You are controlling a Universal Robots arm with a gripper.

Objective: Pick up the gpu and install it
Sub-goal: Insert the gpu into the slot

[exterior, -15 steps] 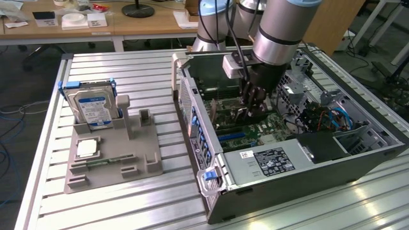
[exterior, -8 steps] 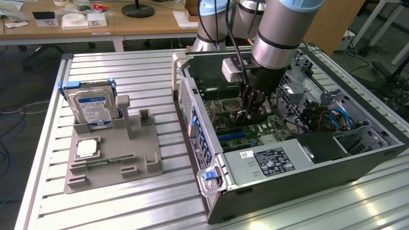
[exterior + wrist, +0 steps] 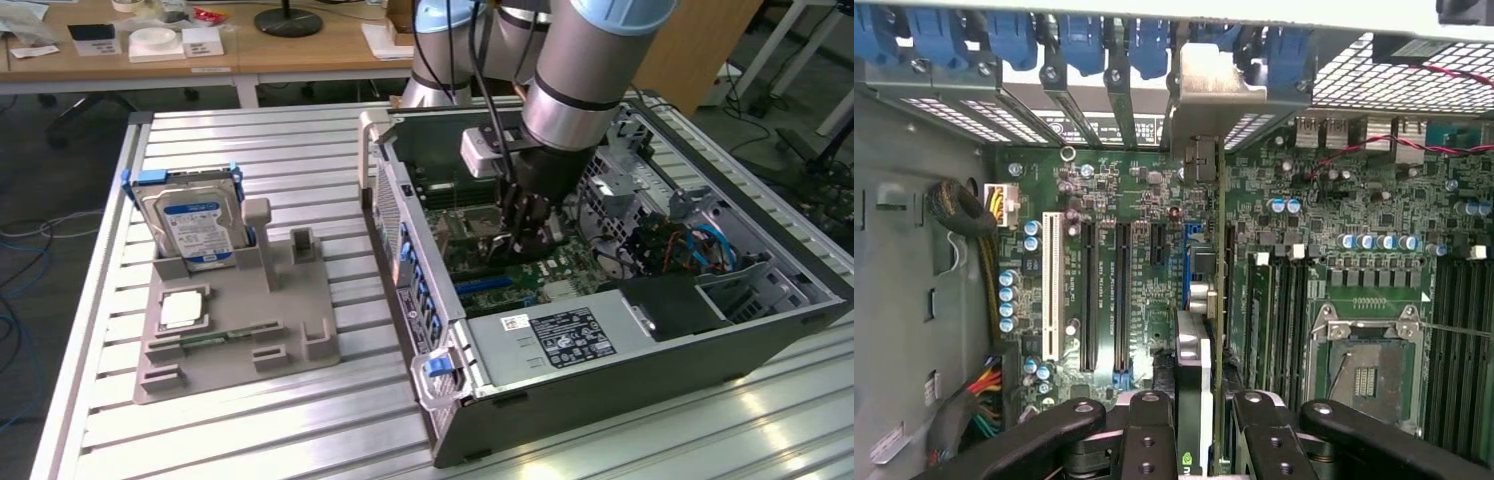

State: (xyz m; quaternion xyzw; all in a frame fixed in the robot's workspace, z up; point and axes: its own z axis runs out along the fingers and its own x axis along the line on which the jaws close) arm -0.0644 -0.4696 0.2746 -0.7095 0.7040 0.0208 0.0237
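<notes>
Gripper (image 3: 523,243) was down inside the open PC case (image 3: 747,330), fingers (image 3: 1144,440) clamped on the gpu (image 3: 1194,400), which it held edge-on between them; card ran away from the wrist toward the case's rear wall, its silver bracket (image 3: 1209,95) up against the row of blue slot clips (image 3: 1064,45). Motherboard (image 3: 1114,270) lay straight below the card; long black expansion slots (image 3: 1090,290) sat just beside it, the empty CPU socket (image 3: 1369,365) on its other side. Well apart from the gripper, out on the slatted table (image 3: 267,420), stood the grey parts fixture (image 3: 234,330) with the hard drive (image 3: 194,225) upright in it.

Step, as I judged it: pick-up done, install under way; card was over the board, but whether its edge was in a slot I couldn't tell, since the card hid that. Next move would need card edge lined up w/ the slot, bracket square to the rear opening, then straight even pressure; any tilt could jam the connector or flex the board.
</notes>
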